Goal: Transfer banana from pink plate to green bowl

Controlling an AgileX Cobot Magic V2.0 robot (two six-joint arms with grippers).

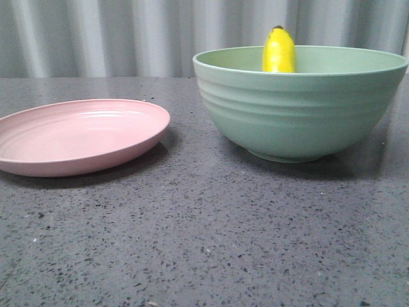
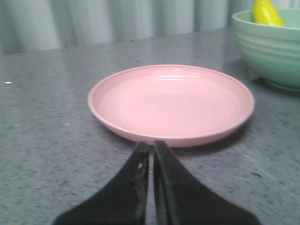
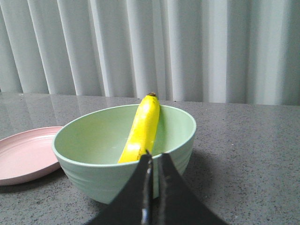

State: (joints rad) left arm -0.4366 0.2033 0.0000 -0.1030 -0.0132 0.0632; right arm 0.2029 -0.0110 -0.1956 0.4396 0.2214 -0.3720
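The yellow banana (image 1: 279, 51) leans inside the mint-green bowl (image 1: 300, 109) on the right, its dark tip sticking up over the far rim; it also shows in the right wrist view (image 3: 141, 132) and the left wrist view (image 2: 266, 12). The pink plate (image 1: 80, 135) lies empty on the left. My left gripper (image 2: 151, 146) is shut and empty, just short of the plate's (image 2: 171, 103) near rim. My right gripper (image 3: 154, 157) is shut and empty, in front of the bowl (image 3: 93, 140). Neither gripper shows in the front view.
The table (image 1: 204, 243) is dark grey speckled stone. A pale pleated curtain (image 1: 128, 32) hangs behind it. The plate and the bowl stand a short gap apart.
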